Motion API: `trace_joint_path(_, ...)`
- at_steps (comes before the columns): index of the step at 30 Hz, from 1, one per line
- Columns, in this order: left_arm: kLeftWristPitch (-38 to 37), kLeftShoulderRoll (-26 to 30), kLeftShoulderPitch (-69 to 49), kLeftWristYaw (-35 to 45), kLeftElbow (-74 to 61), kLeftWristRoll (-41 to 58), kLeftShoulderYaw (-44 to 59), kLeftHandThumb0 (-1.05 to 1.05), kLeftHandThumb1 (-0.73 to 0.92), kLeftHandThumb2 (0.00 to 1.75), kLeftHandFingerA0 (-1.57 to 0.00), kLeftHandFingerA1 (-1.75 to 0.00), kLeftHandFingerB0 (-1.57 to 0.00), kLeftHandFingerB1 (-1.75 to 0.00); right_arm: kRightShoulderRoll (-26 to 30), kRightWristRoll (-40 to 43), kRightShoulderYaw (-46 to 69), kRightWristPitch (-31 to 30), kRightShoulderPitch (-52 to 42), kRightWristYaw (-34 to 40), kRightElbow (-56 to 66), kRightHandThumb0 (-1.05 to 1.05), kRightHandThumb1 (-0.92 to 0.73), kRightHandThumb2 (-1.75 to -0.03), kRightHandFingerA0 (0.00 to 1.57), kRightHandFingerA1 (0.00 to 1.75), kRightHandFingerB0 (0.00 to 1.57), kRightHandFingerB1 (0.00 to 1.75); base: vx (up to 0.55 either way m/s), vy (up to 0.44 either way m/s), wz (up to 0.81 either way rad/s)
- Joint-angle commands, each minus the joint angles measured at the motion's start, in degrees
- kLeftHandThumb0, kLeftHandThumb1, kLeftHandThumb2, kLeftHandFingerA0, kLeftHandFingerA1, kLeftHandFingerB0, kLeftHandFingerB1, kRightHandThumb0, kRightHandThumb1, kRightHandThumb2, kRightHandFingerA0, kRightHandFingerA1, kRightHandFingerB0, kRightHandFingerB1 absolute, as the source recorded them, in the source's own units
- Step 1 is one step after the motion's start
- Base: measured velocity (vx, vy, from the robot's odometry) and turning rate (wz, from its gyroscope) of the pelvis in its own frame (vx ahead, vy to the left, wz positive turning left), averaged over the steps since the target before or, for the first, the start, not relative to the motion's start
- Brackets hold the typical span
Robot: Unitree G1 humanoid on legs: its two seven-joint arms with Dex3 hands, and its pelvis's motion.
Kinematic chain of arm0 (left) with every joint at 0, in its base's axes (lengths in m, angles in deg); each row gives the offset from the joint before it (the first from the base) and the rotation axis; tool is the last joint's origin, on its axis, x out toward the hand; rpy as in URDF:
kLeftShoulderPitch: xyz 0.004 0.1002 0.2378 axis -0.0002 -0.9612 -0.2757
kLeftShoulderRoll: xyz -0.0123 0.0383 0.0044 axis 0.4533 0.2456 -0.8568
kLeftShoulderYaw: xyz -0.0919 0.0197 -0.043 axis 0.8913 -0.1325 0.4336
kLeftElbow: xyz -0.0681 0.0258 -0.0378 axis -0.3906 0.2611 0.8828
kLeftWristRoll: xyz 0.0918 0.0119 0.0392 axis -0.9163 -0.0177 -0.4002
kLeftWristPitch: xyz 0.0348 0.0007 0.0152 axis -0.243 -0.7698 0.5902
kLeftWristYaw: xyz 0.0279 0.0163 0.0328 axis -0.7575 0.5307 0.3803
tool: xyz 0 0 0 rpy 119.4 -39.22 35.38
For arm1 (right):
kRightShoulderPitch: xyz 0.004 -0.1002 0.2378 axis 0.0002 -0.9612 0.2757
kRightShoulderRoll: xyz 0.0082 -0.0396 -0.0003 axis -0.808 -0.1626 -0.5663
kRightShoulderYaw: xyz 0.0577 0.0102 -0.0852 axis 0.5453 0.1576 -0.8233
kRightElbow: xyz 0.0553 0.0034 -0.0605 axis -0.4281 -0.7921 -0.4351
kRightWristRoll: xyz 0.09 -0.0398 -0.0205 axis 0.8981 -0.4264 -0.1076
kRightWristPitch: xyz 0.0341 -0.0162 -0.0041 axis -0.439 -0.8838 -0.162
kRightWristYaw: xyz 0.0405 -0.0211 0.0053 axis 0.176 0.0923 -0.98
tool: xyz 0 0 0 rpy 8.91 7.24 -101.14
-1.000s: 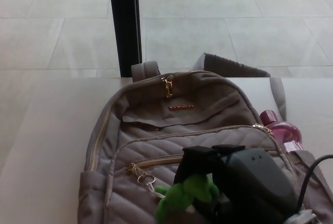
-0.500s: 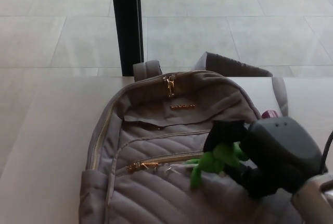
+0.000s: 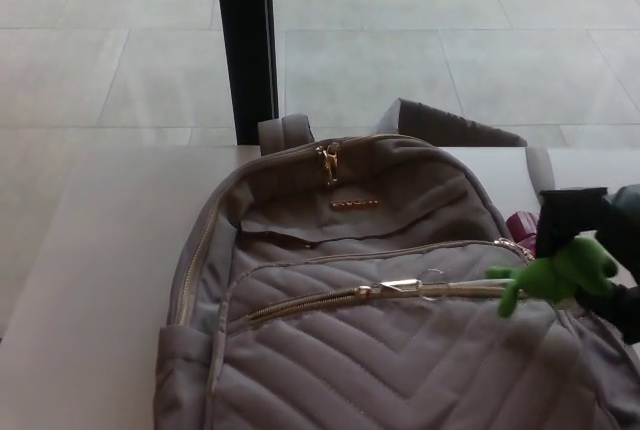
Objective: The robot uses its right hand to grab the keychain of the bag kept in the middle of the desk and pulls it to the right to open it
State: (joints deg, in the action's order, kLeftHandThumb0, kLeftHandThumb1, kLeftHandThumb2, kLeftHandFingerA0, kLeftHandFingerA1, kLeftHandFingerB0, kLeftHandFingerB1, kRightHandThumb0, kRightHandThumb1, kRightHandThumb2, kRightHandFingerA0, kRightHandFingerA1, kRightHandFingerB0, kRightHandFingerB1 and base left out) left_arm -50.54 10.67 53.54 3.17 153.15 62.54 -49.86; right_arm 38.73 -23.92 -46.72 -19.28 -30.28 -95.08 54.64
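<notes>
Since a moment ago the right hand (image 3: 600, 250) has travelled from over the bag's front to the picture's right edge, taking the green plush keychain (image 3: 556, 274) with it, and the gold zipper pull (image 3: 398, 287) has slid from the left end of the front pocket to about its middle. Its black fingers (image 3: 567, 212) are closed around the keychain, which hangs just off the bag's right shoulder. At the middle of the pale desk (image 3: 90, 280) lies the grey quilted bag (image 3: 380, 330), front up, its chevron stitching and gold zippers plain to see. A second gold pull (image 3: 327, 163) sits at the top by the carry loop, above a small gold logo bar (image 3: 355, 203). Something pink (image 3: 522, 226) peeks from behind the bag's right side, beside the hand. No left hand shows.
</notes>
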Motion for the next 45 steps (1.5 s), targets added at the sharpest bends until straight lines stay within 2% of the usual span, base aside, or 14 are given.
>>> trace_joint_path(1,0.4,0.2,-0.7,0.6,0.2,0.7,0.2,-0.83,0.92,0.79,-0.65,-0.60,-0.46,-0.46,4.6,4.2,5.8,5.2,-3.9,1.5,-3.6,-0.23,-0.52,-1.03,0.89,1.75,0.71,1.59,0.00,0.000,0.00)
trace_joint_path(7,-0.3,0.1,-1.5,0.4,0.5,0.6,0.3,-0.82,0.92,0.78,-0.67,-0.61,-0.50,-0.48,9.1,5.8,14.1,6.7,-10.3,2.5,-10.3,-0.24,-0.61,-0.94,0.85,1.75,0.69,1.52,0.00,0.000,0.00)
trace_joint_path(9,-0.2,0.1,-1.7,0.8,0.1,1.0,0.5,-0.83,0.92,0.76,-0.66,-0.58,-0.53,-0.48,9.5,6.5,15.9,8.9,-11.8,4.6,-12.7,-0.21,-0.63,-0.80,0.87,1.74,0.81,1.10,0.00,0.000,0.00)
trace_joint_path(11,0.5,0.2,-1.7,0.6,0.0,0.6,0.2,-0.90,0.81,0.93,-0.64,-0.62,-0.49,-0.52,9.8,7.5,17.9,9.5,-13.0,5.4,-15.1,-0.25,-0.64,-0.79,0.89,1.75,0.76,1.33,0.00,0.000,0.00)
trace_joint_path(13,0.3,0.2,-1.7,0.5,0.3,0.0,-0.3,-0.84,0.92,0.81,-0.66,-0.59,-0.49,-0.48,10.4,6.6,18.6,9.8,-13.7,6.5,-17.1,-0.28,-0.66,-0.77,0.92,1.70,0.86,0.74,0.00,0.000,0.00)
trace_joint_path(14,0.3,0.2,-1.7,0.5,0.3,0.0,-0.4,-0.84,0.92,0.81,-0.66,-0.59,-0.49,-0.48,10.4,6.6,18.6,9.9,-13.7,6.5,-17.3,-0.28,-0.66,-0.77,0.92,1.70,0.86,0.74,0.00,0.000,0.00)
trace_joint_path(16,-0.1,0.2,-2.0,0.7,0.0,0.2,-0.3,-0.84,0.92,0.80,-0.65,-0.61,-0.49,-0.48,10.2,6.7,19.0,11.0,-14.0,8.3,-19.2,-0.24,-0.62,-0.86,0.90,1.75,0.75,1.32,0.00,0.000,0.00)
trace_joint_path(19,0.3,0.2,-1.8,1.0,0.3,0.6,0.0,-0.89,0.82,0.91,-0.59,-0.60,-0.44,-0.49,8.9,7.3,19.1,10.8,-14.5,9.4,-19.0,-0.25,-0.64,-0.81,0.88,1.75,0.74,1.34,0.00,0.000,0.00)
trace_joint_path(20,0.6,0.0,-1.7,0.5,0.4,0.8,0.2,-0.83,0.92,0.79,-0.66,-0.58,-0.48,-0.46,8.7,9.0,19.1,9.8,-15.1,6.7,-17.3,-0.28,-0.68,-0.66,0.91,1.42,0.63,0.66,0.00,0.000,0.00)
trace_joint_path(21,0.6,0.0,-1.7,0.5,0.4,0.8,0.3,-0.83,0.92,0.79,-0.66,-0.58,-0.48,-0.46,8.7,9.2,19.0,9.7,-15.2,6.4,-17.2,-0.28,-0.68,-0.66,0.91,1.42,0.63,0.66,0.00,0.000,0.00)
trace_joint_path(22,0.0,0.3,-1.7,0.1,0.6,-0.5,-0.8,-0.84,0.92,0.81,-0.67,-0.57,-0.48,-0.47,10.6,12.0,18.7,9.5,-16.0,1.2,-16.1,-0.49,-0.62,-0.59,0.47,0.49,0.12,0.27,0.00,0.000,0.00)
trace_joint_path(23,0.2,0.1,-2.1,0.3,0.7,-0.3,-0.7,-0.85,0.92,0.79,-0.67,-0.58,-0.47,-0.46,11.4,12.1,18.5,9.1,-17.0,-0.6,-15.3,-0.70,-0.45,-0.82,0.01,0.40,0.00,0.16,0.00,0.000,0.00)
trace_joint_path(25,1.4,-0.2,-1.8,0.2,1.0,0.3,-0.3,-0.86,0.92,0.78,-0.65,-0.57,-0.50,-0.47,11.9,12.9,18.5,8.3,-18.0,-2.1,-14.0,-0.97,-0.56,-0.91,0.00,0.03,0.00,0.00,0.00,0.000,0.00)
trace_joint_path(45,1.5,-0.9,-1.5,-0.1,1.6,0.2,-0.4,-0.83,0.92,0.78,-0.69,-0.57,-0.52,-0.45,11.9,19.4,20.2,4.4,-18.3,-6.2,-12.8,-0.99,-0.57,-0.94,0.00,0.07,0.00,0.00,0.00,0.000,0.00)
